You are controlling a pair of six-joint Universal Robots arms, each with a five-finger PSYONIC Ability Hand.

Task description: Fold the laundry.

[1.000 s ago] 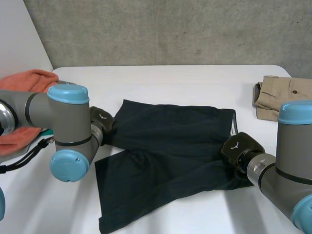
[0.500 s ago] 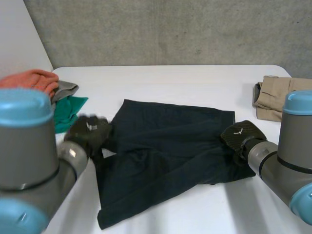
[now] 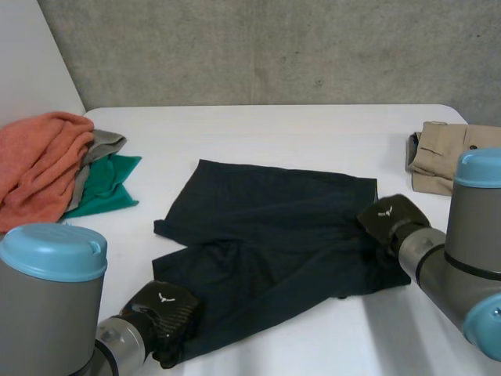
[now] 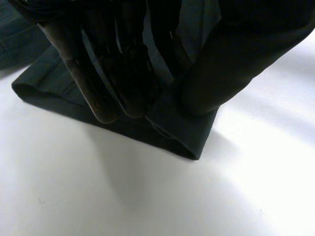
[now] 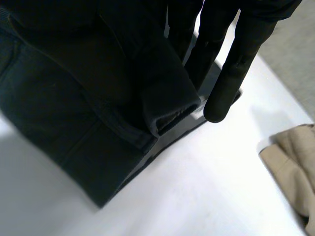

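Shorts (image 3: 274, 227) lie spread in the middle of the table (image 3: 258, 133), dark and partly doubled over, with one leg reaching toward the near left corner. The left hand (image 3: 164, 309) sits on that leg's hem corner. In the left wrist view its fingers (image 4: 110, 93) are straight and rest on the cloth, the thumb is set apart beside them, and nothing is pinched yet. The right hand (image 3: 391, 219) is at the right edge of the shorts. In the right wrist view a fold of that edge stands up against its straight fingers (image 5: 226, 73), so it appears to be pinching the cloth there.

The step in hand looks like taking both ends for a fold. To do it well, the left hand should bring thumb and fingers together on the hem corner itself and catch both layers, since a grip on the top layer alone would let the leg peel open. Both ends should lift together and stay taut so the cloth does not sag or twist. The fold should land edge on edge, well away from the tan garment (image 3: 450, 153) at the right and the orange cloth (image 3: 39, 168) and green cloth (image 3: 106, 184) at the left.
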